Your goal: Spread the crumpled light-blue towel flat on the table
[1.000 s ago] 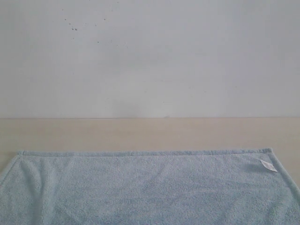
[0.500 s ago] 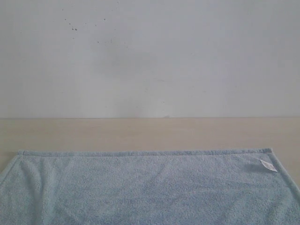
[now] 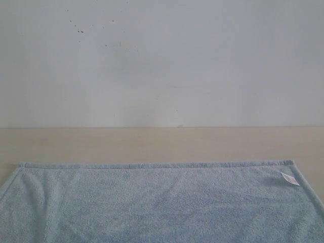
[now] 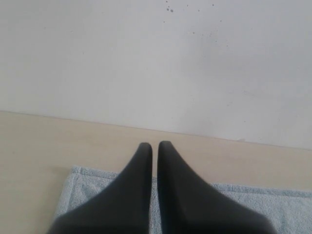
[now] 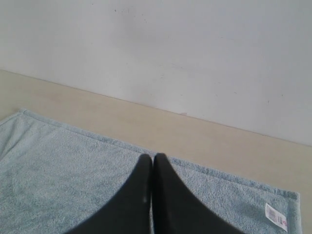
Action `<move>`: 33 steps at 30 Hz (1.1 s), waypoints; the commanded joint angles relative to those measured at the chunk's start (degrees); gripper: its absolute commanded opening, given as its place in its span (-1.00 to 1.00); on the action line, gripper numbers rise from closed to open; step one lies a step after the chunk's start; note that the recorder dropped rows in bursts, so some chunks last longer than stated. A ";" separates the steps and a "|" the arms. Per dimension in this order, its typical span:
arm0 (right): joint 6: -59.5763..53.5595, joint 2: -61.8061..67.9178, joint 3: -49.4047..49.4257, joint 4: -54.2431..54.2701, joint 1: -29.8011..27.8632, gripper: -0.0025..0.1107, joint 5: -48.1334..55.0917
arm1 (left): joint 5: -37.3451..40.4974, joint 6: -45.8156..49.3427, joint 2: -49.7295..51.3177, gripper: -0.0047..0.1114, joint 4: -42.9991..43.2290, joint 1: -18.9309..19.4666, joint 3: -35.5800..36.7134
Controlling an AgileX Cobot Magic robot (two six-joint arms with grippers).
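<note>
- Closed and empty, left fingers (image 4: 141,168) and right fingers (image 5: 142,178) hang over a pale light-blue fluffy terry towel (image 3: 152,202).
- It lies flat on the pale beige wooden tabletop (image 3: 152,144), far hem straight, white label (image 3: 289,178) far right.
- Spreading looks done, though the near edge is out of view.

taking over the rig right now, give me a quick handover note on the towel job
Left gripper: shut, holding nothing.
Right gripper: shut, holding nothing.
Towel: lies flat on the table. Its far hem is straight, both far corners are out, and the white label sits by the far right corner in the exterior view.
Done: the visible part is spread, with no bunching.
Left: the near edge is out of frame, so check it before calling the job finished.
</note>
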 commanded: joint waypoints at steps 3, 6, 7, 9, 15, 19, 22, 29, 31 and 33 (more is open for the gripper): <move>-5.22 -5.28 3.52 -0.01 0.14 -0.96 -0.29 | -0.21 -0.52 -0.31 -0.85 0.06 -0.09 0.26; -5.96 -9.43 7.64 -0.01 0.14 -0.96 -1.08 | -0.21 -0.52 -0.31 -0.85 0.06 -0.09 0.26; -5.96 -10.63 8.90 -0.01 0.14 -0.96 -1.08 | -0.21 -0.52 -0.31 -0.85 0.06 -0.09 0.26; -5.86 -13.48 12.22 -0.01 0.14 -0.96 -1.08 | -0.21 -0.52 -0.31 -0.85 0.06 -0.09 0.26; -5.46 -19.48 19.63 1.36 0.14 -0.96 -1.17 | -0.21 -0.14 -0.31 -0.85 0.06 -0.09 0.26; -5.46 -21.58 22.63 1.36 0.14 -0.96 -1.17 | -0.21 -0.14 -0.31 -0.85 0.06 -0.09 0.26; -5.46 -23.01 24.89 1.36 0.14 -0.96 -0.82 | -0.21 -0.14 -0.31 -0.85 0.06 -0.09 0.26; -5.37 -27.99 24.89 1.36 0.14 -0.96 0.73 | -0.21 -0.14 -0.31 -0.85 0.06 -0.09 0.26; -5.37 -27.99 24.89 1.36 0.14 -0.96 0.58 | -0.21 -0.14 -0.31 -0.85 0.06 -0.09 0.26; -5.37 -27.99 24.89 1.36 0.14 -0.96 0.58 | -0.21 -0.14 -0.31 -0.85 0.06 -0.09 0.26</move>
